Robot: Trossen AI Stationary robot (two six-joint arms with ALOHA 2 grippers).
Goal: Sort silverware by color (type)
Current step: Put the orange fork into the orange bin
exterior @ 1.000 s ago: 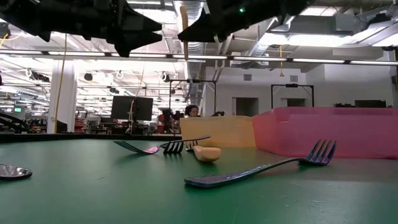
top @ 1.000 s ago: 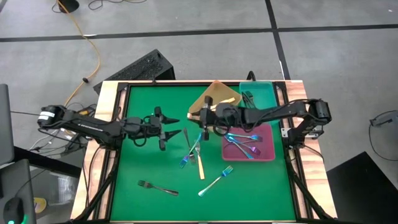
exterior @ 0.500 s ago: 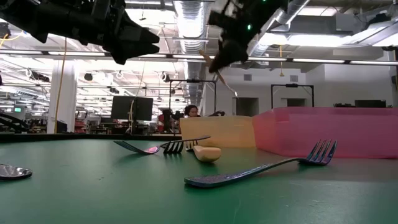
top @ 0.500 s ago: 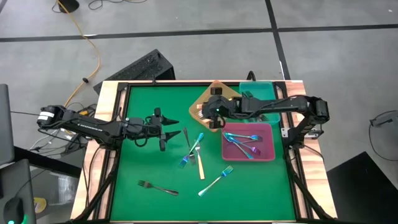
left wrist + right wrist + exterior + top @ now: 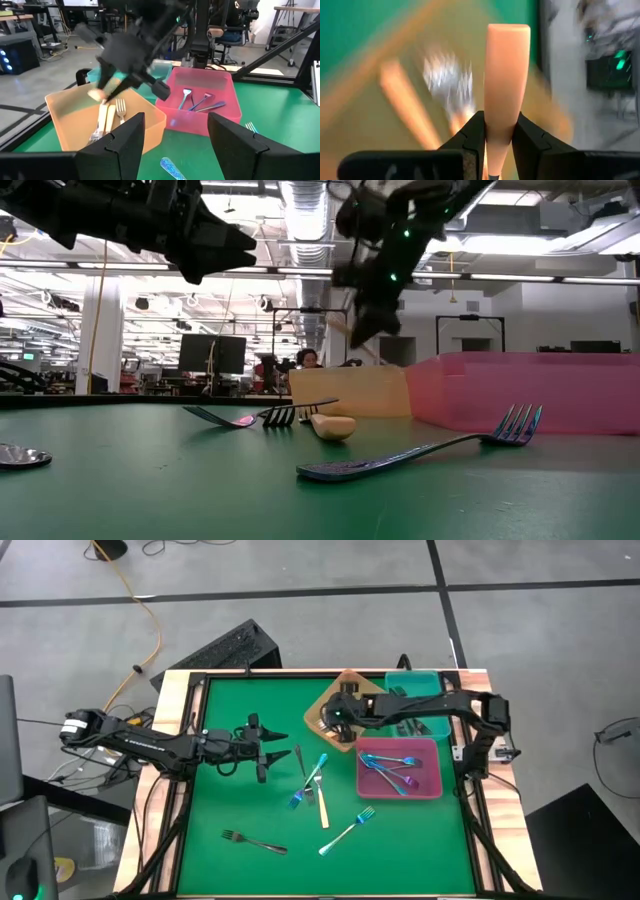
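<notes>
My right gripper (image 5: pixel 332 721) hangs over the orange tray (image 5: pixel 352 685), shut on a cream-handled fork (image 5: pixel 506 75); other cream forks (image 5: pixel 107 120) lie in that tray. My left gripper (image 5: pixel 277 743) hovers open above the mat, left of the loose forks. On the mat lie two blue forks (image 5: pixel 346 830) (image 5: pixel 308 782), a cream one (image 5: pixel 322 806) and two black ones (image 5: pixel 252 840) (image 5: pixel 300 760). Several blue forks (image 5: pixel 390 768) rest in the pink tray (image 5: pixel 432 788). Dark forks (image 5: pixel 400 695) lie in the teal tray (image 5: pixel 425 683). My right gripper pinches the cream fork's flat handle (image 5: pixel 505 107) between its two fingers (image 5: pixel 472 135), with the handle's blunt end sticking out past them. The fork is lifted clear above the orange tray and slants downward (image 5: pixel 343 326) in the low view. Its tines are hidden behind the fingers.
The three trays crowd the far right of the green mat (image 5: pixel 230 800), whose near left part holds a black fork. A raised wooden frame (image 5: pixel 170 790) borders the table. A black computer case lies beyond the far edge.
My right gripper has carried the cream fork from above the loose forks at mid-table toward the far edge, over the orange tray, coming lower and tipping so the fork slants. It stays shut on the fork.
</notes>
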